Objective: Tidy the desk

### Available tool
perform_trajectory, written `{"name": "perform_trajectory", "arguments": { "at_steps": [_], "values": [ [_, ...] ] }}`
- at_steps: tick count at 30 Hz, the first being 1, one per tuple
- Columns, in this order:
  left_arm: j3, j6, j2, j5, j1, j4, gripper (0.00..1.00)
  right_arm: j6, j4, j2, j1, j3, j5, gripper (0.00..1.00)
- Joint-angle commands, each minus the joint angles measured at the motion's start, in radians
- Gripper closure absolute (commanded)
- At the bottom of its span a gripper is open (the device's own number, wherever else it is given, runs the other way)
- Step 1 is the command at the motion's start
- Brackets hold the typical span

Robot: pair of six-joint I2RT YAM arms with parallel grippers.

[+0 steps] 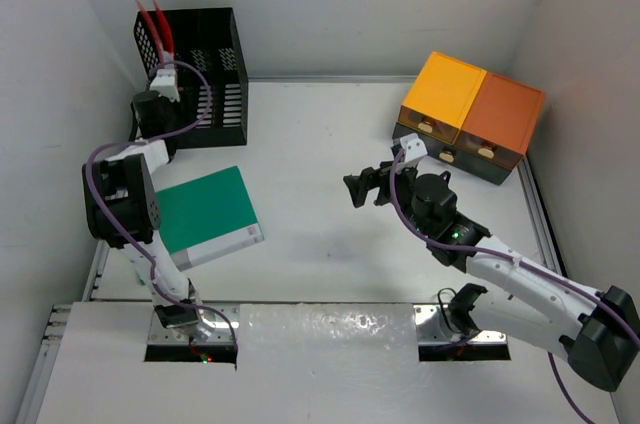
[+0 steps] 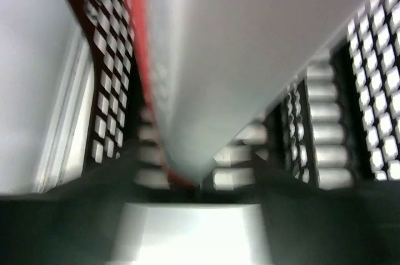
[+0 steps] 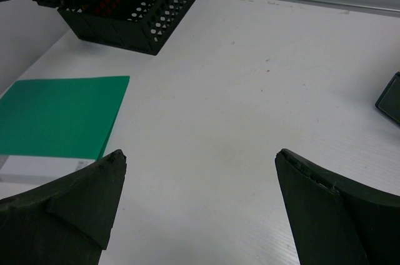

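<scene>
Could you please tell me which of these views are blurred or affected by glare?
Left wrist view: heavily blurred, the red-edged folder and black mesh rack smeared; top external view: sharp, evenly lit, with glare on the glossy near-edge panel; right wrist view: the desk and green folder crisp, soft shadows only.

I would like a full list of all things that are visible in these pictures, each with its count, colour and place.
desk: 1, white, fills the scene, with white walls around it
rack: 1, black mesh, far left corner
red folder: 1 as far as I can tell, red, standing in the rack's left end
green folder: 1, green cover with a white edge, lying flat on the left of the desk
drawer boxes: 2, lighter and darker orange, side by side at the far right
left gripper: 1, black, at the rack by the red folder; open or shut unclear
right gripper: 1, black, open, over the middle of the desk
</scene>
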Motion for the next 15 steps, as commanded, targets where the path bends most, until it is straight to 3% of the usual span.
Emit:
{"name": "perform_trajectory", "arguments": {
  "at_steps": [1, 7, 12, 15],
  "values": [
    [0.068, -0.03, -0.011, 0.063, 0.013, -0.175, 0.03, -0.011, 0.024, -0.02, 0.003, -0.004, 0.008, 0.01],
    [0.014, -0.033, -0.243, 0.109, 0.015, -0.196, 0.01, 0.003, 0.025, -0.006, 0.001, -0.001, -0.001, 0.01],
    [0.034, 0.011, -0.432, 0.138, 0.016, -0.367, 0.0, 0.017, 0.022, 0.073, 0.001, 0.008, -0.05, 0.01],
    [0.04, 0.088, -0.537, 0.225, 0.015, -0.542, 0.0, 0.04, 0.009, 0.165, 0.003, 0.06, -0.163, 0.01]
  ]
}}
